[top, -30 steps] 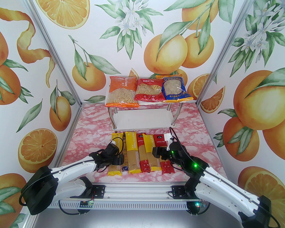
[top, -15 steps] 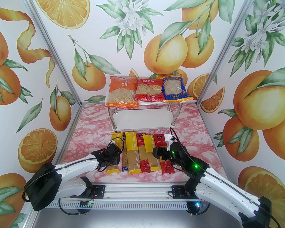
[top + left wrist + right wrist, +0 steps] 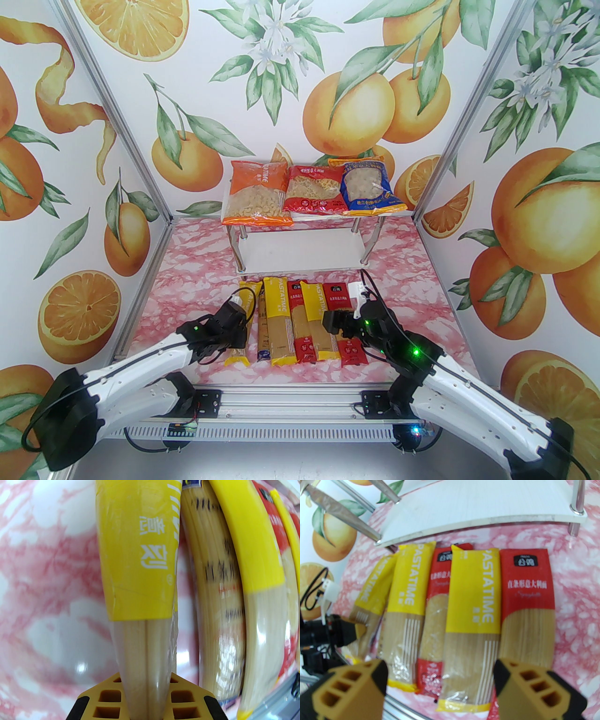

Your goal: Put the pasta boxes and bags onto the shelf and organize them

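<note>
Six spaghetti pasta boxes lie side by side on the pink marble table in front of the shelf. My left gripper is shut on the leftmost yellow pack. In the left wrist view the left gripper pinches the tan strands of this pack. My right gripper hangs open over the right-hand packs. In the right wrist view the right gripper straddles a yellow pack, beside a red one. Three bags, orange, red and blue, lie on the shelf's top board.
The shelf's lower white board is bare and its chrome legs stand just behind the packs. A tan pack with dark blue ends lies right of the held one. Orange-print walls close in left, right and back. An aluminium rail runs along the near edge.
My left gripper has closed from wide open onto the leftmost yellow pack, whose near end has shifted slightly left. The right arm has hardly moved.
</note>
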Controlling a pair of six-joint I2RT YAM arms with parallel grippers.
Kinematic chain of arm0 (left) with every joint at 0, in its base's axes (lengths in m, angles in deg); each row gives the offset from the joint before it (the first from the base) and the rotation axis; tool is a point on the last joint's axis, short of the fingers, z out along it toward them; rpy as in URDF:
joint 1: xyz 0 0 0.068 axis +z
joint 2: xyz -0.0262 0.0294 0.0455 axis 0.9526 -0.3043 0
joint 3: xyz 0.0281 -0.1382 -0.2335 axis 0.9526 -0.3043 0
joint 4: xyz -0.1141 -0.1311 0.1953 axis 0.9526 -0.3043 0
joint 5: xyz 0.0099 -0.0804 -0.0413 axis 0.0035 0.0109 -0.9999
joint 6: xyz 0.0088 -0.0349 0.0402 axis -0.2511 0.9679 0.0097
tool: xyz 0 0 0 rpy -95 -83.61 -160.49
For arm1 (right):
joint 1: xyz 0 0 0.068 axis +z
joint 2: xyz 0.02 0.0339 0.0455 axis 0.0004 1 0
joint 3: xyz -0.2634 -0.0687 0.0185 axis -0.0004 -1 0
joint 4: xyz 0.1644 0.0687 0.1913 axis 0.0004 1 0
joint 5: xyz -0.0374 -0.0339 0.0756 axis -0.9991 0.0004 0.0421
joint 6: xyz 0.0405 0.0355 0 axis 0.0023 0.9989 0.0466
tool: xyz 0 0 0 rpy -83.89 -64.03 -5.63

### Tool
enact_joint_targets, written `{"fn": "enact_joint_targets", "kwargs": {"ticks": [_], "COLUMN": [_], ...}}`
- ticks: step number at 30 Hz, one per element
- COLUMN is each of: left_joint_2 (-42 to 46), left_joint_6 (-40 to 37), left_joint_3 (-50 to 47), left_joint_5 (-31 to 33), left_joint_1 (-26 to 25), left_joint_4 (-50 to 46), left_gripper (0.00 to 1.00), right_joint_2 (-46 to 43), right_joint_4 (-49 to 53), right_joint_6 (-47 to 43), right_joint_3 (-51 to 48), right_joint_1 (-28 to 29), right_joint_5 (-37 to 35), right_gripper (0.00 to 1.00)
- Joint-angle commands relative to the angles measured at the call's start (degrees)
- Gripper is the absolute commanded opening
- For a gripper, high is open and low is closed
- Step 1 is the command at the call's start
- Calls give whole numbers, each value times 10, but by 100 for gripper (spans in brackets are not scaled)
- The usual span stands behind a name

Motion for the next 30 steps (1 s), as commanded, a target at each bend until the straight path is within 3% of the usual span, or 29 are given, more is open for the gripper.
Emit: {"fn": "enact_joint_targets", "kwargs": {"ticks": [1,10,14,19,24,30], "left_joint_2": [57,105,109,75,-23,-105], "left_joint_6": [-22,-34,-38,-38,-61,-92], "left_joint_3": [32,100,116,106,130,185], "left_joint_5": [-41,-118,-110,-102,-70,-34], "left_joint_1": [10,29,34,56,60,63], "left_joint_4": [-19,-61,-45,76,204,256], "left_gripper": [0,0,0,0,0,0], "right_joint_2": [-3,6,13,34,62,86], "right_joint_4": [2,3,-4,-15,-32,-46], "right_joint_6": [-7,-10,-10,-10,-13,-15], "right_joint_3": [3,13,17,18,25,30], "right_joint_1": [2,3,2,2,2,2], "right_joint_5": [-17,-20,-14,-4,8,16], "right_gripper": [79,79,79,79,79,79]}}
